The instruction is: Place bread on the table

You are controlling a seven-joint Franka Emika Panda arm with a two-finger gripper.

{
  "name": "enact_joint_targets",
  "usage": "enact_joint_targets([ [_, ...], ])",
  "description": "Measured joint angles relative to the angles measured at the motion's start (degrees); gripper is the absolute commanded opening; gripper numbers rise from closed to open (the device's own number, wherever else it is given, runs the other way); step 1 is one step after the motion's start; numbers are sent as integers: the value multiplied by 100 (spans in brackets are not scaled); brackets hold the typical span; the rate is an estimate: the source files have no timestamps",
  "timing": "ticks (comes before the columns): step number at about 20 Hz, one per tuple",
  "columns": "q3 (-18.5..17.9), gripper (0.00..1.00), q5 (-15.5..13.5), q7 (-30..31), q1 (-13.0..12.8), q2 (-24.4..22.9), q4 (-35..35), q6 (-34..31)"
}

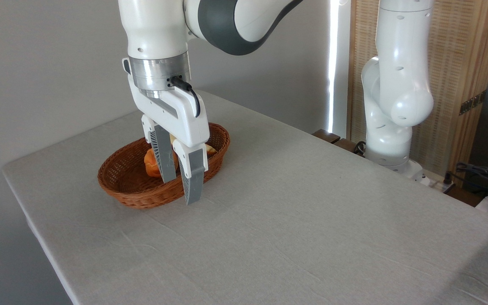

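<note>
I see my jaws apart, hanging over the oval brown wicker basket [134, 186] on the grey-clothed worktop [311, 220]; the golden-orange bread [153, 163] lies inside, mostly hidden behind the grey fingers [165, 163].

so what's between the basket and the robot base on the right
Only bare grey cloth of the table lies between the basket and the robot base; the fixed camera shows that stretch unobstructed.

No readable text, label, brand, number or sign shows on anything in view.
</note>
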State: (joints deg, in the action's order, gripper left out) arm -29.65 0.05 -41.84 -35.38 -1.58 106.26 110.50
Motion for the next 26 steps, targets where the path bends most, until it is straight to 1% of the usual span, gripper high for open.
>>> enact_joint_targets([
  [6,0,100,0,0,10,12,-64,1],
  [7,24,100,-13,0,62,12,-67,1],
  [8,112,100,-45,0,179,12,-69,1],
  [9,287,100,-76,0,376,12,-70,1],
  [12,1066,100,-110,0,1190,13,-71,1],
  [13,1216,100,-111,0,1347,13,-71,1],
  [16,1940,100,-134,0,2098,13,-71,0],
  [19,2654,100,-226,-24,2829,14,-71,0],
  [20,2820,100,-240,-26,2995,14,-71,0],
  [22,2943,100,-243,-27,3111,17,-71,0],
  [26,3020,100,-245,-27,3135,28,-71,0],
])
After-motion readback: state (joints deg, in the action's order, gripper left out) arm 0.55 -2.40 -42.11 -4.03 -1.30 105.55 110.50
